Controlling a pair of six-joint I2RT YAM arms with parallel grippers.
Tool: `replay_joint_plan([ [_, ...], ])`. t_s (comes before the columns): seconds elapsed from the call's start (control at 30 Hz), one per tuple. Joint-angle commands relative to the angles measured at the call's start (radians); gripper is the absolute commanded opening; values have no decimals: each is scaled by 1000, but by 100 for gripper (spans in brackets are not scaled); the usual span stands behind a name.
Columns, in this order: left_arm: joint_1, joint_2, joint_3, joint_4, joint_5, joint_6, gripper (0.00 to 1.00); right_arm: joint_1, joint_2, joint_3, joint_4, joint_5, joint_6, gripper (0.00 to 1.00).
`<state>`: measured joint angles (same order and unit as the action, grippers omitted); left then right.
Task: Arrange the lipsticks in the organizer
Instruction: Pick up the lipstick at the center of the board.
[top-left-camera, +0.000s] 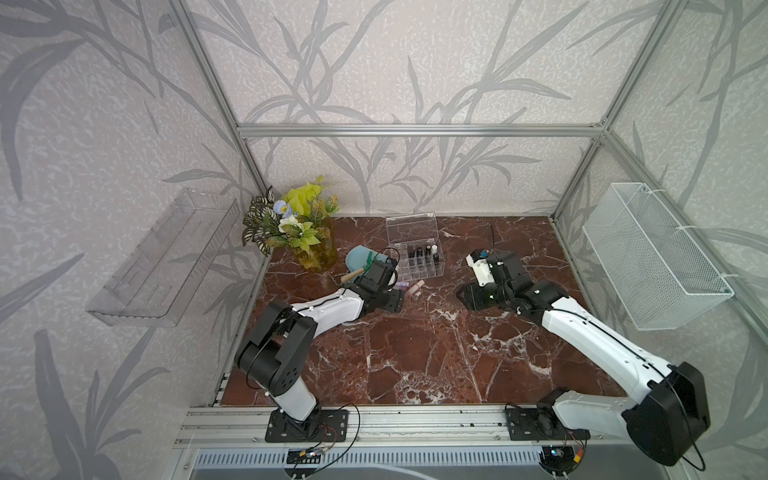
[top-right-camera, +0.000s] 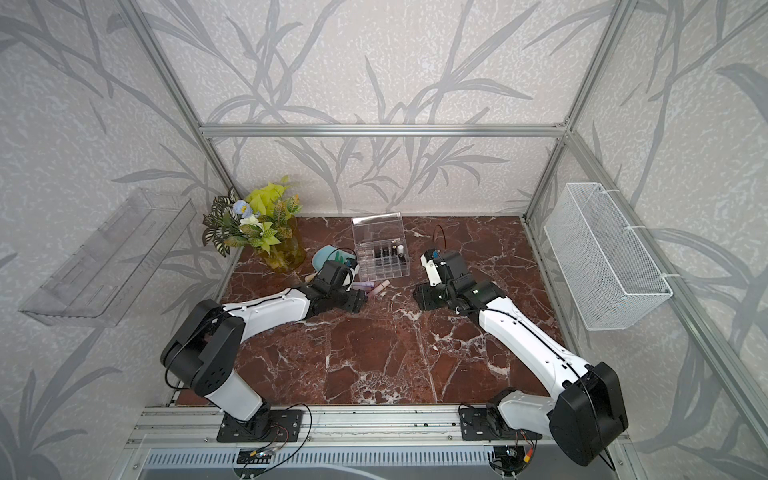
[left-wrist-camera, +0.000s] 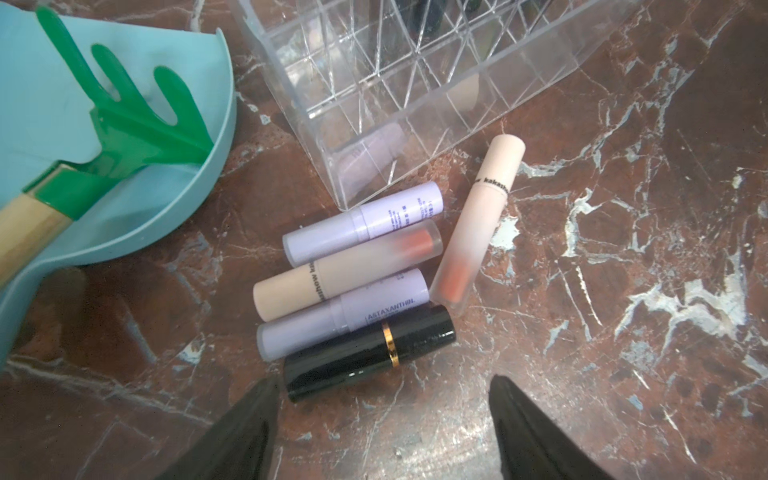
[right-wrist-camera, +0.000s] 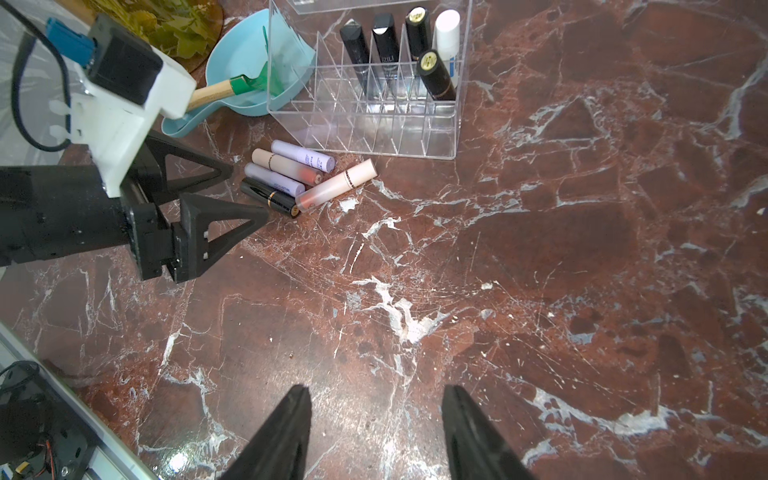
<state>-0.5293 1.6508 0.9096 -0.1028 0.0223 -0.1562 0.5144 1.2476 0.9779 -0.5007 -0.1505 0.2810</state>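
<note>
The left end effector (left-wrist-camera: 384, 388), jaws apart and empty, hangs low so the black lipstick (left-wrist-camera: 370, 353) just ahead fits between them, with the organizer (left-wrist-camera: 498, 83) beyond; the right end effector (right-wrist-camera: 376, 390), also apart, idles.

The table (top-left-camera: 415, 353) I work at, a slab of red-brown marble veined with white, stands inside an aluminium frame (top-left-camera: 415, 129). Pale walls (top-left-camera: 415, 62) papered with grey leaf sprays close me in on three sides. A clear tray (top-left-camera: 166, 266) hangs on the wall to my left and a white wire basket (top-left-camera: 656, 257) to my right. A vase of flowers (top-left-camera: 318, 255) fills the far left corner. The light is soft and even.
</note>
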Motion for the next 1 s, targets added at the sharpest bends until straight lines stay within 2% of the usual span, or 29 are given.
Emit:
replay_joint_plan([
  [0.0,-2,-6,18,2,-29,-4,80,4,-1,5,-20,-54,-7,55],
  [0.13,20,-107,-35,104,17,-92,73,33,74,66,-46,-108,-49,59],
  [0.2,27,-169,-69,151,11,-131,72,58,122,104,-56,-122,-79,62],
  [0.33,44,-303,-136,180,-75,-208,74,108,238,205,-73,-152,-130,66],
  [0.43,85,-400,-190,191,-83,-233,74,146,335,297,-90,-160,-162,67],
  [0.6,178,-537,-312,267,-31,-299,73,170,489,419,-72,-194,-185,68],
  [0.77,270,-606,-396,299,51,-355,73,179,621,515,-71,-212,-205,67],
  [0.97,303,-667,-461,317,91,-386,73,211,734,615,-103,-199,-238,67],
])
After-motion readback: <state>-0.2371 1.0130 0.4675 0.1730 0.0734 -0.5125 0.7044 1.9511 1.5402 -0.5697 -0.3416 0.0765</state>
